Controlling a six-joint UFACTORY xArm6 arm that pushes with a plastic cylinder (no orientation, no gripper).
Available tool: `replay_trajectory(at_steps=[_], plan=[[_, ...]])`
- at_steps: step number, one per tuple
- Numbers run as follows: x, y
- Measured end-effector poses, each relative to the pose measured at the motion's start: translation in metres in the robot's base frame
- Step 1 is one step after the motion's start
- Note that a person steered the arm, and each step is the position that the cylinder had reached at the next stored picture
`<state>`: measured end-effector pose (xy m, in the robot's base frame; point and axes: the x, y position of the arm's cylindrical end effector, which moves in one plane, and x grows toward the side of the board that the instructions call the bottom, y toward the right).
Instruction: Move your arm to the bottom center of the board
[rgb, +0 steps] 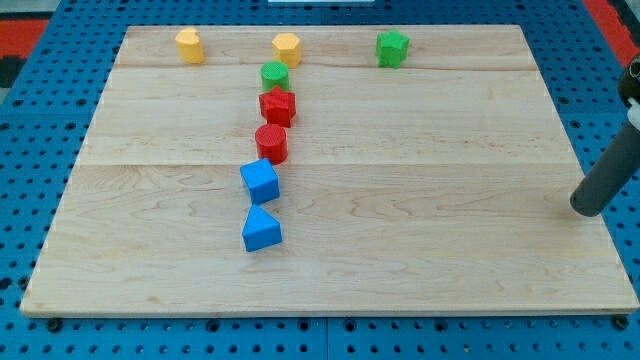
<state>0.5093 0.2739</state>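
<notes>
While the wooden board (400, 250) lies bare at its bottom center, the travel there is yet to begin: my tip (583, 208), holding nothing, rests at the view's right edge, well apart from the blue cube (260, 181) and blue wedge (261, 230); next, a slide down-left.

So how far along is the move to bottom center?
Not there yet. My tip sits at the board's right edge, far to the right of the blue blocks. Nothing looks done. Left: slide left and down to the bottom centre, right of the lower blue block.
</notes>
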Motion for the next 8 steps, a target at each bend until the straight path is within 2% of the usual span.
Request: replay_trajectory(at_steps=[2,4,8], plan=[[-0.002,-0.003],[-0.059,-0.047],[-0.051,-0.055]])
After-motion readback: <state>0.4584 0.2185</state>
